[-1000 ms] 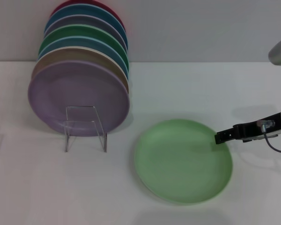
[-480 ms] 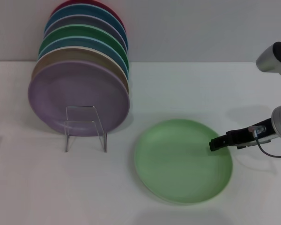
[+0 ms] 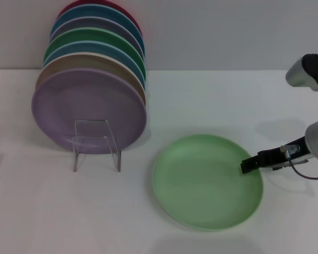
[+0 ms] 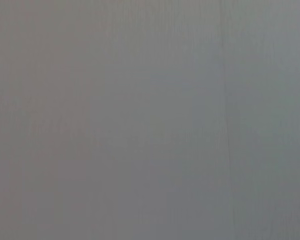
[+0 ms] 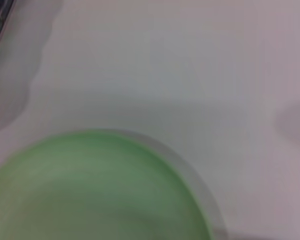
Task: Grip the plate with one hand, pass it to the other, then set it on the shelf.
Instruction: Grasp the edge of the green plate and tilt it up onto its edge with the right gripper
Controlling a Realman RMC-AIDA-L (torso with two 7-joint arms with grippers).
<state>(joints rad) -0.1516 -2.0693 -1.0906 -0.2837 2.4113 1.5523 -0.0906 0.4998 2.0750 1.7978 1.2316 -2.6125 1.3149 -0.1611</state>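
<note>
Head view: round matte plate (image 3: pixel 201 182); slim right end effector (image 3: pixel 247 165)

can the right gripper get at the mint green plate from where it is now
Probably yes. The right gripper is already at the plate's right rim, and the plate lies flat on the white table with nothing between them. Whether it has closed on the rim can't be told.

One pale green plate (image 3: pixel 206 182) flat, seven racked plates (image 3: pixel 89 110) (colours mixed), one wire rack (image 3: pixel 97 144).
</note>
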